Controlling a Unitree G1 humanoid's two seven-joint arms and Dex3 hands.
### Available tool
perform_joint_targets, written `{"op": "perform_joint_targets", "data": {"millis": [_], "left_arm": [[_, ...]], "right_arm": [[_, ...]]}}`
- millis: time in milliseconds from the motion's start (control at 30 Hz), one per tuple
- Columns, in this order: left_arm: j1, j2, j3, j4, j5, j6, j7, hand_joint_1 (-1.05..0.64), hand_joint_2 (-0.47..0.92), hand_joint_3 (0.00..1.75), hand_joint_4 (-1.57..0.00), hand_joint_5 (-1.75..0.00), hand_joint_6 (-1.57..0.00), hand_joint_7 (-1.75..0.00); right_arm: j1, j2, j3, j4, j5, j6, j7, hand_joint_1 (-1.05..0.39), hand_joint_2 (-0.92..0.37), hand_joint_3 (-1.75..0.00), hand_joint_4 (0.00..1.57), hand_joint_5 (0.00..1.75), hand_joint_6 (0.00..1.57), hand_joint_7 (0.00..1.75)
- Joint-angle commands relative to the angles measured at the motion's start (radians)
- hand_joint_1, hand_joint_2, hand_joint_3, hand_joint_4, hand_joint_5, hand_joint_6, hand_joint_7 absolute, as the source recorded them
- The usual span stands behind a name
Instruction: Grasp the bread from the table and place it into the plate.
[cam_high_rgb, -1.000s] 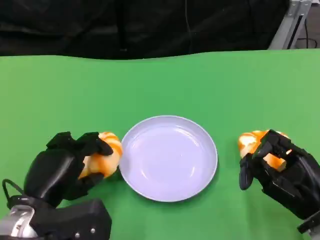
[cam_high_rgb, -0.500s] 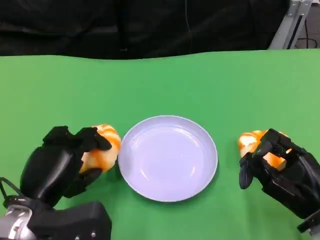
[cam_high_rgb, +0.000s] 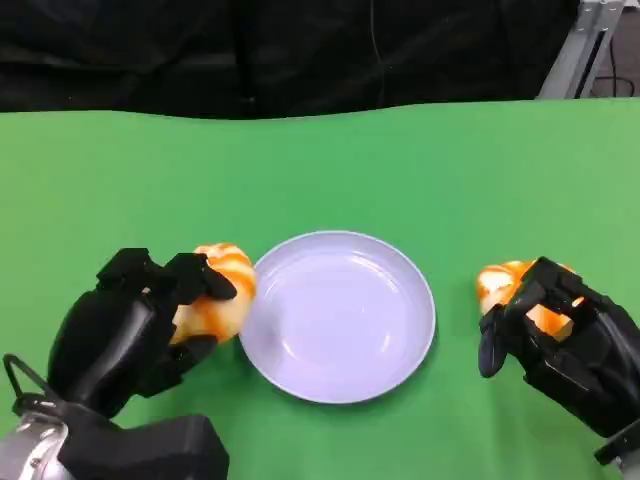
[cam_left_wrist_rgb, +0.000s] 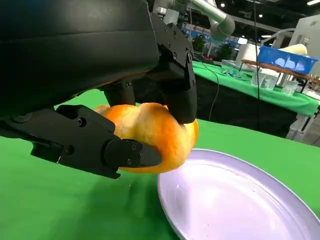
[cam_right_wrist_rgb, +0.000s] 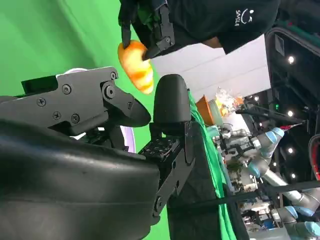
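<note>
At lower left, the left robot hand (cam_high_rgb: 135, 335) grips a bread (cam_high_rgb: 220, 295) just beside the plate (cam_high_rgb: 340, 315) rim, plate lying to its right. At lower right, the right robot hand (cam_high_rgb: 560, 340) curls around another bread (cam_high_rgb: 505, 285) on the tabletop (cam_high_rgb: 400, 170).

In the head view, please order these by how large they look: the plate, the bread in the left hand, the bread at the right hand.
1. Plate, clearly the largest.
2. and 3. Left bread and right bread: they look alike in size, and the left hand and right hand each cover part, so I cannot rank them.
</note>
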Motion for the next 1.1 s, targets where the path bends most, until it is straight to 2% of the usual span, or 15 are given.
{"op": "perform_joint_targets", "data": {"millis": [33, 267, 1100], "left_arm": [[-0.024, -0.006, -0.016, -0.015, -0.012, -0.025, -0.021, -0.09, 0.92, 0.43, -0.21, -1.57, -0.31, -1.32], [-0.03, -0.009, -0.02, -0.013, -0.013, -0.039, -0.026, -0.09, 0.92, 0.42, -0.25, -1.5, -0.33, -1.27], [-0.09, -0.051, -0.067, 0.005, -0.014, -0.057, -0.069, -0.08, 0.92, 0.37, -0.29, -1.51, -0.36, -1.3]], "right_arm": [[0.001, -0.005, -0.008, -0.004, 0.001, -0.009, -0.003, -0.02, -0.92, -0.77, 0.7, 1.75, 0.64, 1.42], [-0.001, -0.006, -0.009, 0.001, 0.001, -0.017, 0.002, -0.01, -0.92, -0.78, 0.7, 1.75, 0.64, 1.43], [-0.004, -0.004, -0.007, 0.015, -0.001, -0.04, 0.007, -0.04, -0.89, -0.78, 0.69, 1.75, 0.63, 1.45]]}}
